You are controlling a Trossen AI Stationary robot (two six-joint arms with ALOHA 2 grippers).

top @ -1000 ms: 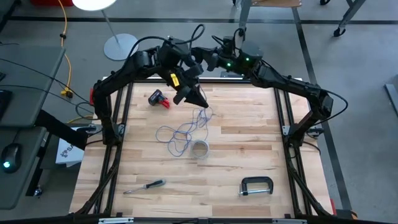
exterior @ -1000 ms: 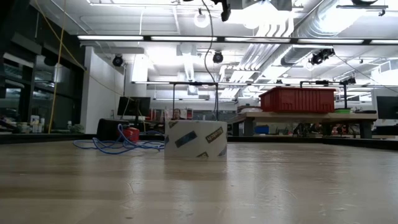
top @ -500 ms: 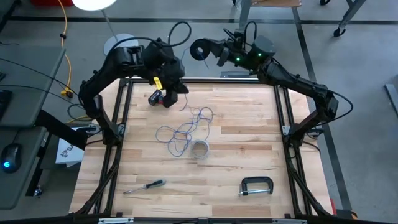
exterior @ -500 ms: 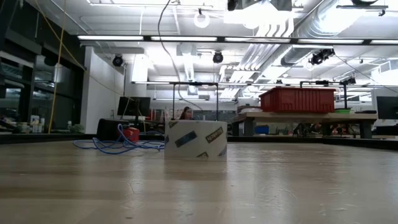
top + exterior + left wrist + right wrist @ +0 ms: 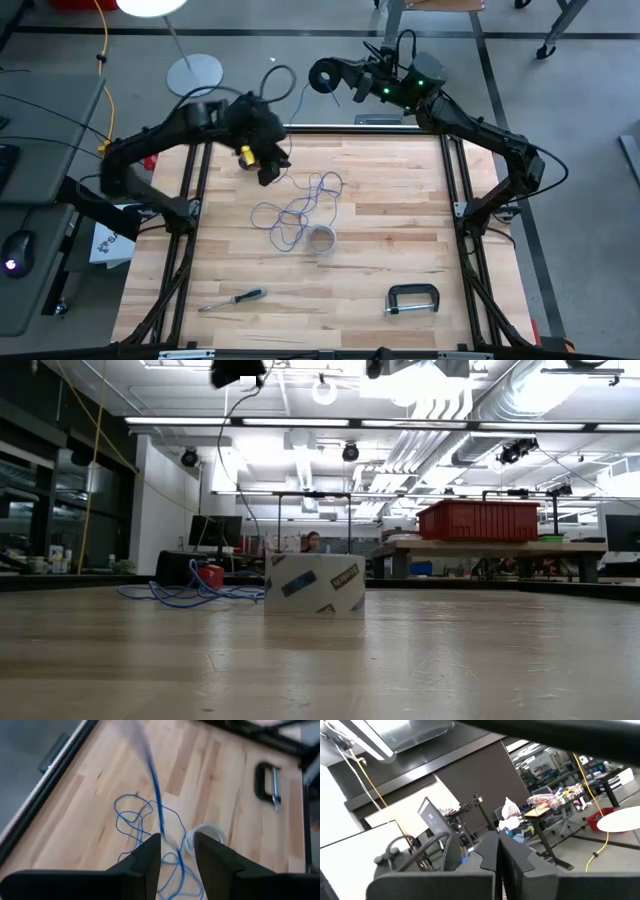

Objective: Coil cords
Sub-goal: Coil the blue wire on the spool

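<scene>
Blue cord [image 5: 298, 212] sprawls loose mid wood bench [image 5: 400, 250] by tape roll [image 5: 321, 240]; left gripper [image 5: 268, 175] parted, cord possibly between fingers; right gripper [image 5: 322, 76] clenched on cord beyond bench's far edge, workshop w/ ceiling lights behind.

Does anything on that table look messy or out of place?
Yes. The blue cord sprawls in loose, tangled loops mid-table beside the tape roll, not coiled. One strand runs up between the open fingers of the left gripper. The right gripper holds the cord beyond the table's far edge.

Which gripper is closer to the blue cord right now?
Right. The left gripper hangs just beside the blue cord, above the table; the right gripper holds it, raised beyond the table's far edge.
</scene>
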